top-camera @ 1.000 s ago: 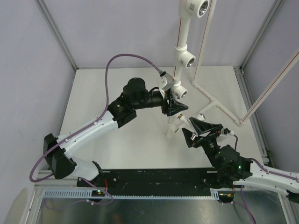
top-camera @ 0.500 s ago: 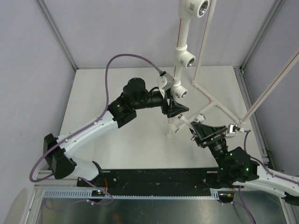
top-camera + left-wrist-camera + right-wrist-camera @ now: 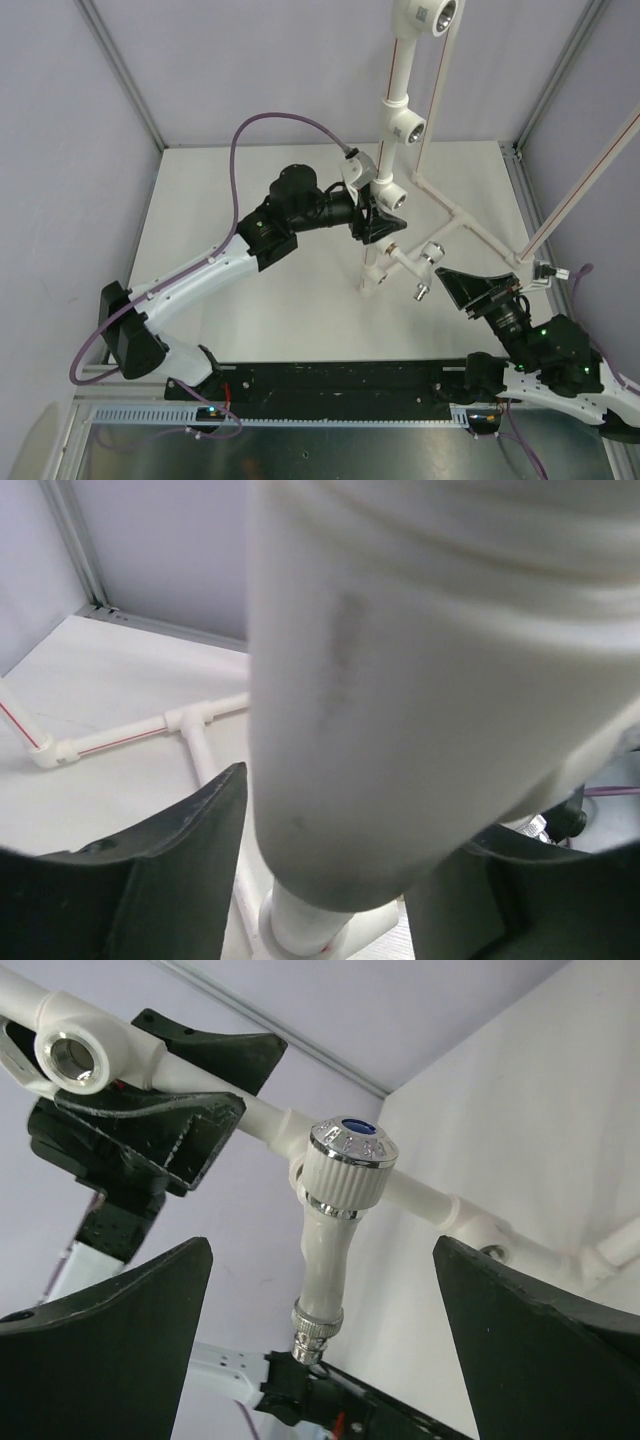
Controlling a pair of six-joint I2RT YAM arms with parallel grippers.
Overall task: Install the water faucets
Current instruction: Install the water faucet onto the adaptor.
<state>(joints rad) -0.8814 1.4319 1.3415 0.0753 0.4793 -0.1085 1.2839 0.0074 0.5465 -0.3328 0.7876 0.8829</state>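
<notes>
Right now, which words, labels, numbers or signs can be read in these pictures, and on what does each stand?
No text reads clearly.
Dark mark on the top pipe fitting: too small to read.
Raised marks on the knob rim of the water faucet: blurred, unreadable.

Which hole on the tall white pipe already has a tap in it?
The lowest one: a tap with a blue-centred knob sticks out there. The top socket, middle socket and third socket above it show only bare metal holes.
</notes>
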